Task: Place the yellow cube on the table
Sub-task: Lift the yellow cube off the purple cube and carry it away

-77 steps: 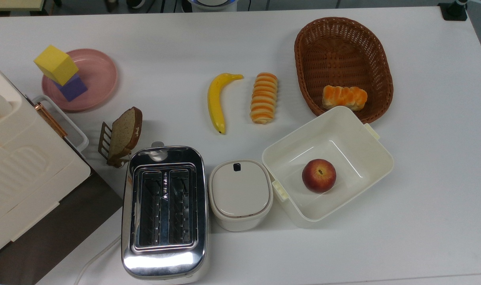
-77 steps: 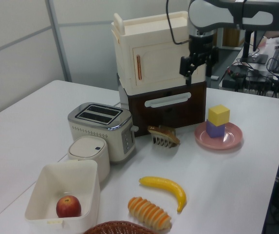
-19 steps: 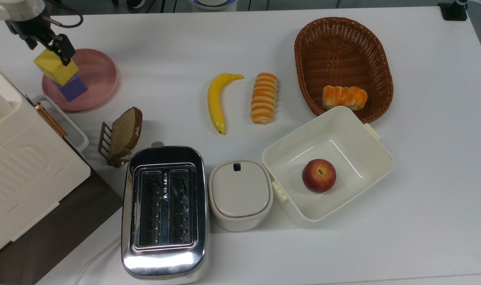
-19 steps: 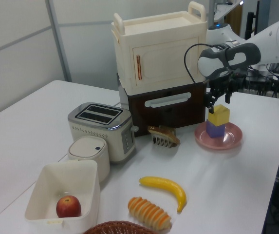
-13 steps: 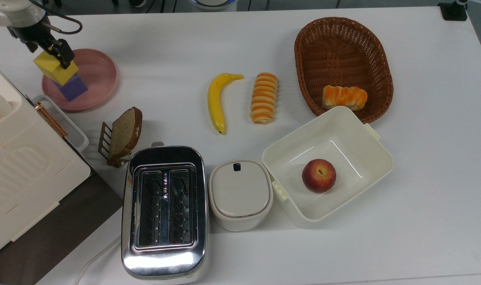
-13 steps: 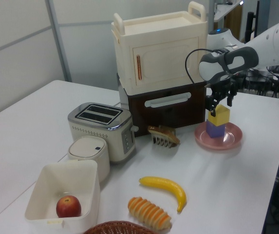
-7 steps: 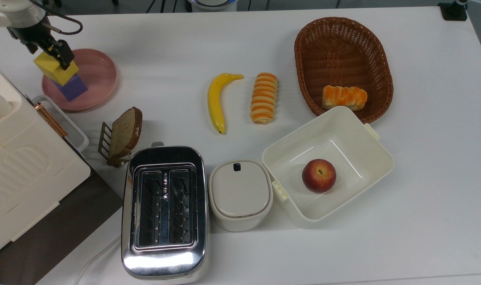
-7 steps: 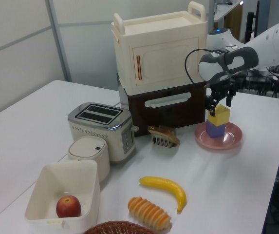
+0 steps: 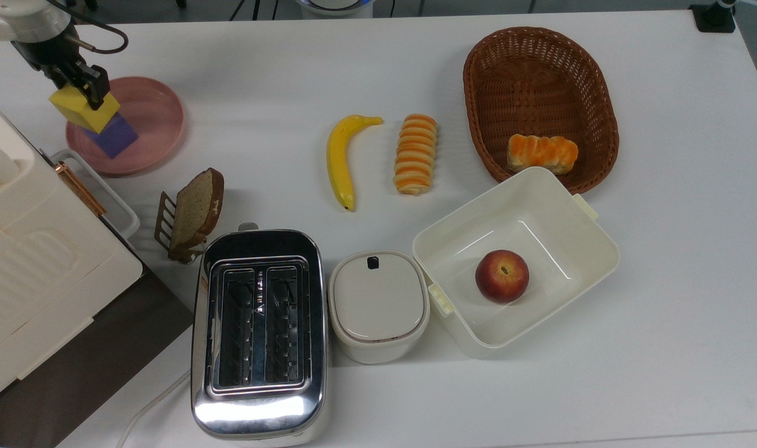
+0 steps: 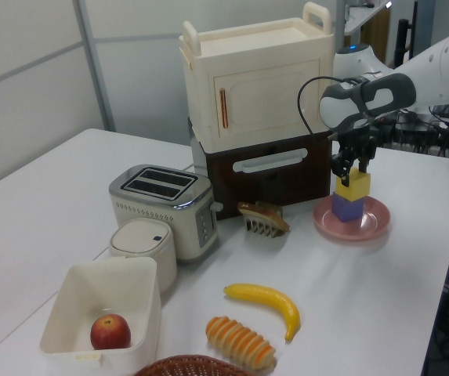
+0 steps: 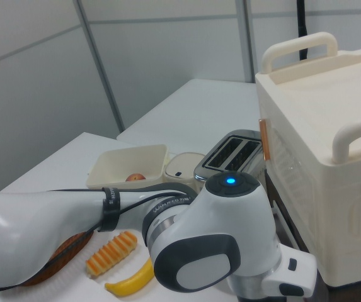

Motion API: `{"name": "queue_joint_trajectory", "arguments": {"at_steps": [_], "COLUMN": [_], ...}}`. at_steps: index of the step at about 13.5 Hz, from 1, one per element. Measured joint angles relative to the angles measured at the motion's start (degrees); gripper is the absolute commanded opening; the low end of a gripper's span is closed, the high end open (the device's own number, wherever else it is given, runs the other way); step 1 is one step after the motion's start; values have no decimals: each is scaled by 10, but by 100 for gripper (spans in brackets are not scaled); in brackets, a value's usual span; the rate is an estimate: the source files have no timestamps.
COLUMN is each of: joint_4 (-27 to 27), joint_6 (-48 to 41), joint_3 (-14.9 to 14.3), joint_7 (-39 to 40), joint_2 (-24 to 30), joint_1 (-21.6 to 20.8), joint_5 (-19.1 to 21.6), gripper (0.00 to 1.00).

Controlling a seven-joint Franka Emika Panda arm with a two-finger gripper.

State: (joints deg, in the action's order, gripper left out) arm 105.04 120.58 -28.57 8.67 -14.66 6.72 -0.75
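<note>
Above the pink plate (image 9: 154, 118), tool (image 9: 73, 84) pointing down, clamped on the yellow cube (image 9: 83, 109).

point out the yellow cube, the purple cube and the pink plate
yellow cube (image 9: 73, 107), top view, on its bare top face
purple cube (image 9: 118, 135), top view, on its visible top corner
pink plate (image 9: 157, 118), top view, on its bare inner surface

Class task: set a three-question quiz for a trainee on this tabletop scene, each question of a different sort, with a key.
1. True or false: the yellow cube rests on the purple cube.
2. What holds the peach? A) wicker basket B) white tub C) pink plate
3. Fill in: the gripper is at the ___ cube.

Key: 1 true. 2 B, the white tub. 3 yellow.
</note>
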Motion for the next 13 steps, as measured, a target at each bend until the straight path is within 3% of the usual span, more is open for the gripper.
{"name": "queue_joint_trajectory", "arguments": {"at_steps": [4, 7, 9, 13], "joint_4": [-1, -7, -8, -4], "joint_6": [0, -16, -52, -62], "joint_3": [4, 32, 89, 195], "joint_7": [0, 0, 0, -36], "joint_2": [4, 46, 97, 113], "joint_1": [0, 7, 33, 56], "joint_5": [2, 3, 3, 4], "gripper": [28, 28, 28, 28]}}
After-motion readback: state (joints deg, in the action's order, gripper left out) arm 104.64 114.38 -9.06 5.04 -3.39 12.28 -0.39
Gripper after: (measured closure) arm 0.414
